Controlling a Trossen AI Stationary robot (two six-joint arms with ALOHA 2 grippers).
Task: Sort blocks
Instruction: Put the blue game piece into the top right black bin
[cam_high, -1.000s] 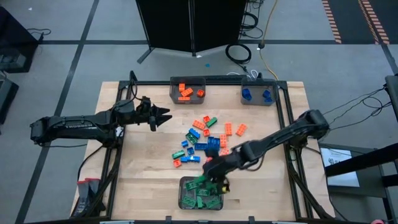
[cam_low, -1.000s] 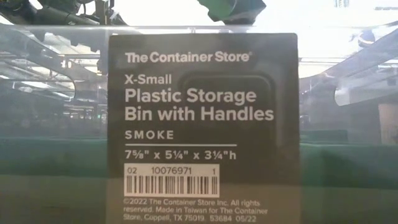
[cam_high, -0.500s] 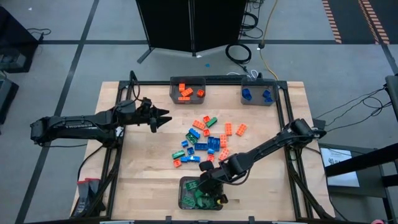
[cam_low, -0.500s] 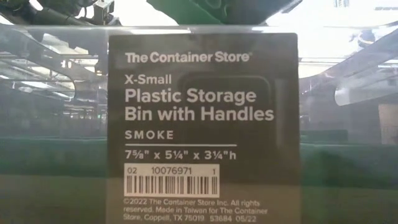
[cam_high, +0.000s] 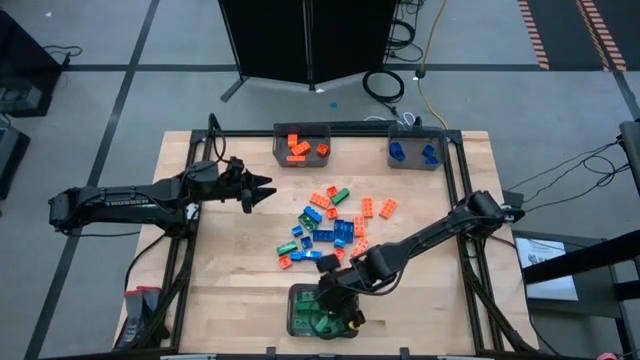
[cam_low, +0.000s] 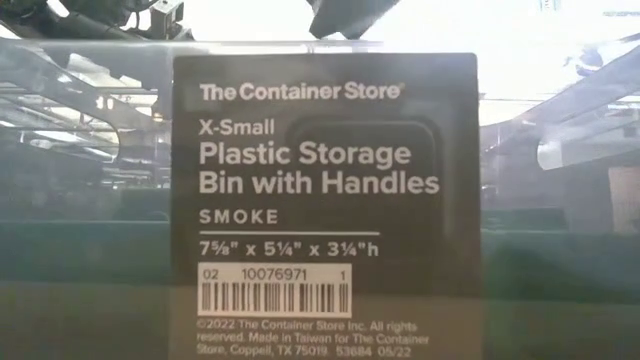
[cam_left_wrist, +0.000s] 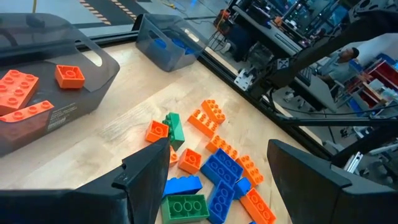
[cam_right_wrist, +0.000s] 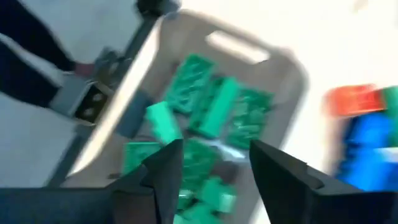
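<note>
Right tool hangs directly over the green bin at the desk's near edge, and the right wrist view shows its two dark fingers spread apart with nothing between them, only the heap of green blocks lying in the bin below. That reads as the drop step of a green sort, the brick let go into its bin. Left tool waits off to the far-left side of the loose pile, jaws standing wide and empty, looking across the unsorted orange, blue and green blocks from its wrist camera. Beyond the pile from the green bin sit the orange bin and the blue bin, each with a few bricks inside. Plenty of blocks remain loose in the pile, so the sort looks partway done. Next, by judgement, the right tool needs to lift clear of the green bin's rim and swing back to the pile, choosing a single brick with room around it for both fingers.
</note>
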